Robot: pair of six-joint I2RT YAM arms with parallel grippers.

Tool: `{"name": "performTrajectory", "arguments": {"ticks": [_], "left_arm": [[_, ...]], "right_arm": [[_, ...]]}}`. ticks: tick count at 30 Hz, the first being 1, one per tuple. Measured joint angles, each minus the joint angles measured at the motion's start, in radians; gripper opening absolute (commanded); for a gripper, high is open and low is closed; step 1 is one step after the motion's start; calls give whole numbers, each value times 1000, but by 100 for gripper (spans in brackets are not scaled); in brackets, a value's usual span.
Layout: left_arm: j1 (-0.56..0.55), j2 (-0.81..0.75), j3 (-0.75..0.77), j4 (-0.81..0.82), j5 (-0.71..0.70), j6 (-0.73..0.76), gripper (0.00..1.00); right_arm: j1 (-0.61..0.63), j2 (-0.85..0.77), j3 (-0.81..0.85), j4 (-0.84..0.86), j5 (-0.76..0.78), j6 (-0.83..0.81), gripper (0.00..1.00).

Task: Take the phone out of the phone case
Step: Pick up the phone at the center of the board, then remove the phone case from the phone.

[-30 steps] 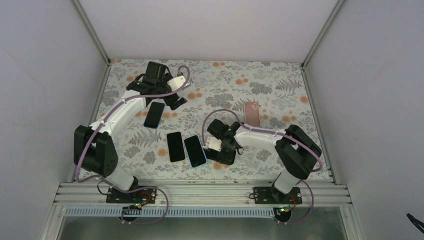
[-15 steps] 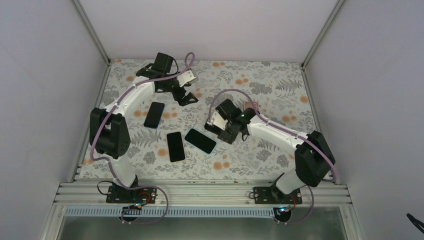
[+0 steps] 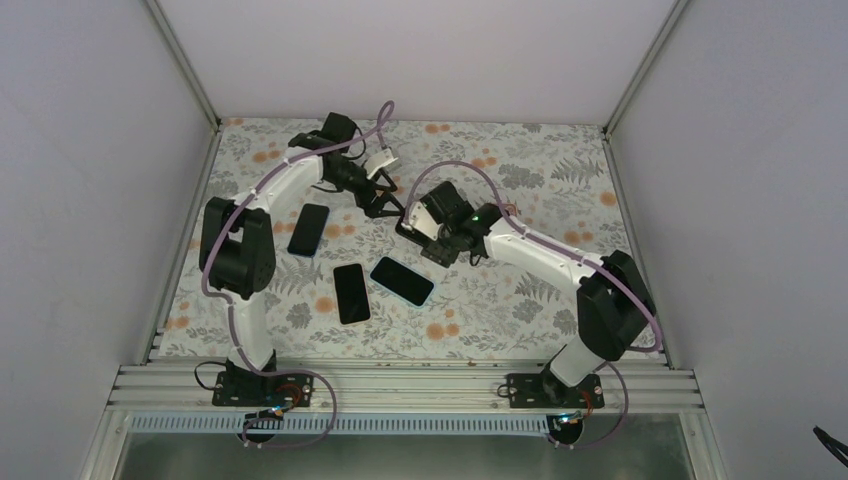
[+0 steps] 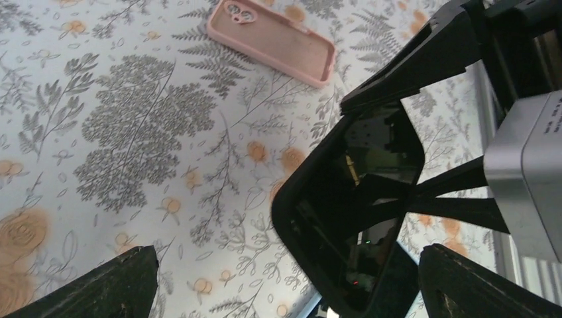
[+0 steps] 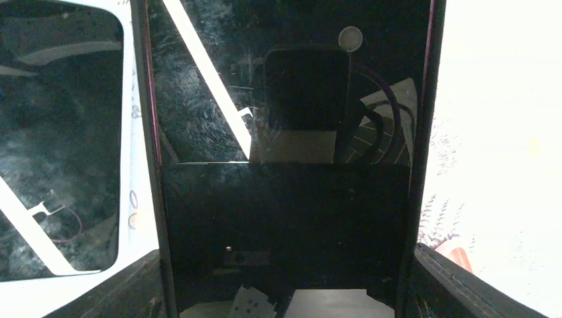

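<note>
My right gripper (image 3: 418, 228) is shut on a black phone in a black case (image 4: 371, 199) and holds it tilted above the middle of the table. In the right wrist view the phone (image 5: 285, 132) fills the space between my fingers (image 5: 285, 265). My left gripper (image 3: 392, 205) is open, right beside the held phone. In the left wrist view its two fingers (image 4: 288, 278) stand wide apart, and the phone's lower corner hangs between them without touching either one.
A pink case (image 4: 272, 40) lies on the floral cloth beyond the held phone, mostly hidden behind the right arm (image 3: 505, 212). Two black phones (image 3: 308, 229) (image 3: 350, 292) and a blue-rimmed phone (image 3: 401, 281) lie at left-centre; the blue-rimmed phone also shows in the right wrist view (image 5: 59, 132).
My right gripper has carried the black phone from the near middle up and back toward the centre. My left gripper has swung right to meet it. The blue-rimmed phone turned on the table.
</note>
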Motion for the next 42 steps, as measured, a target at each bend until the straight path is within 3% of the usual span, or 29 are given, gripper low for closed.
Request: {"name": "performTrajectory", "arguments": {"ticks": [8, 10, 12, 17, 20, 22, 25, 27, 29, 32, 37, 42], "left_arm": [[-9, 61, 36, -41, 63, 0, 92], [-12, 70, 37, -44, 65, -1, 80], [-13, 82, 47, -56, 79, -5, 59], [-14, 120, 113, -98, 119, 1, 46], [-14, 124, 127, -110, 131, 2, 31], [-10, 124, 134, -122, 144, -1, 16], [-10, 124, 153, -169, 200, -43, 3], [-9, 124, 163, -188, 210, -59, 2], [-5, 126, 164, -193, 195, -30, 2], [-11, 136, 164, -214, 184, 25, 2], [-22, 136, 164, -246, 164, 105, 2], [-25, 82, 164, -258, 117, 167, 2]], "right_arm": [[0, 11, 78, 44, 28, 1, 50], [0, 11, 92, 59, 31, 0, 50], [0, 11, 95, 71, 37, -1, 50], [0, 37, 97, 88, 53, -1, 49], [0, 46, 97, 93, 53, -1, 49], [0, 46, 97, 98, 55, -3, 49], [2, 48, 97, 109, 89, -8, 52], [9, 48, 97, 115, 109, -6, 64], [11, 48, 97, 126, 116, -9, 83], [-2, 36, 97, 147, 103, -5, 98], [-84, -59, 95, 125, -30, -6, 100], [-336, -231, 79, 98, -277, -31, 97]]}}
